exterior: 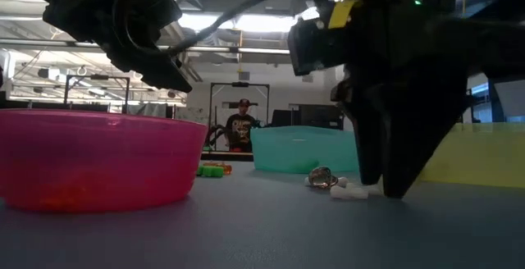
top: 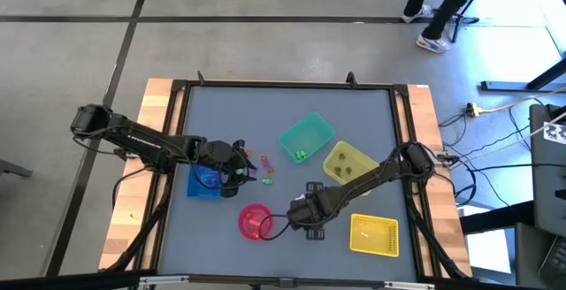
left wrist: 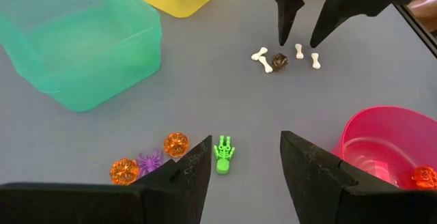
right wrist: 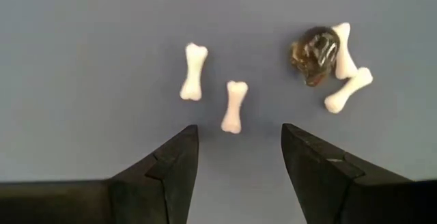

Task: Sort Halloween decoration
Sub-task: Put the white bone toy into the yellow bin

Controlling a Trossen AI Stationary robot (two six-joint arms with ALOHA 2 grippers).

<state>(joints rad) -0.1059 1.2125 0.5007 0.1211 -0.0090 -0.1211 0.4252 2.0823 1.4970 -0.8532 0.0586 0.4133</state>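
L gripper point(left wrist: 239, 166) spread, hovering over green skeleton point(left wrist: 223, 154); orange pumpkins point(left wrist: 175, 144) + purple spider point(left wrist: 148, 162) just beside, near green bin point(left wrist: 82, 53). Bare tabletop point(left wrist: 225, 94) btwn groups. R gripper point(right wrist: 239, 149) spread over white bones point(right wrist: 233, 106), dark skull point(right wrist: 314, 53) touching two more. Pink bowl point(left wrist: 382, 142) cut off at frame edge, orange piece inside.

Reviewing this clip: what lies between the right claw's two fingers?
In the right wrist view, one small white bone lies on the bare table just ahead of the open right claw, lined up with the gap; nothing else there.
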